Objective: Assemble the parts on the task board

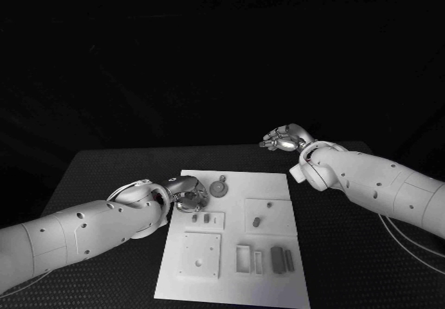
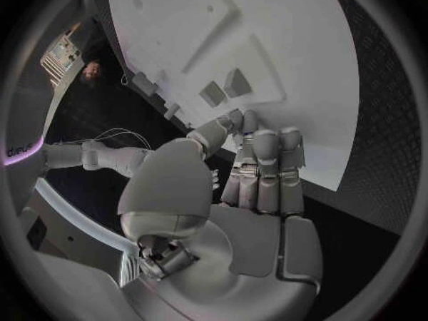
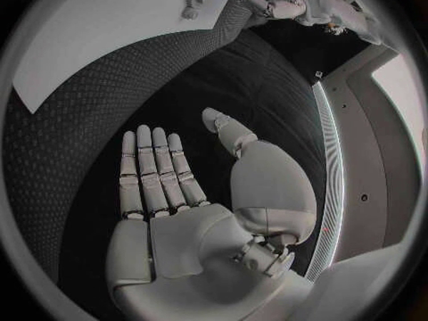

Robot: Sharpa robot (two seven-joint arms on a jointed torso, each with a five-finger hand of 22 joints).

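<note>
The white task board point(image 1: 269, 193) lies in the middle of the black table. A round gear-like part point(image 1: 218, 188) sits near its far left corner. My left hand point(image 1: 187, 193) hovers at that corner, just beside the gear. In the left wrist view its fingers point(image 2: 263, 157) lie together over the board's edge point(image 2: 294, 50), with the thumb tip drawn up to the fingertips; I see no part between them. My right hand point(image 1: 283, 138) is raised beyond the board's far right corner. Its palm point(image 3: 178, 214) is flat, with the fingers straight and nothing in it.
Several small parts lie on the board: two short pieces point(image 1: 204, 219), a block point(image 1: 256, 222), a square plate point(image 1: 201, 254), a frame point(image 1: 244, 257) and some bars point(image 1: 278, 259). Black table point(image 1: 102, 174) surrounds the board.
</note>
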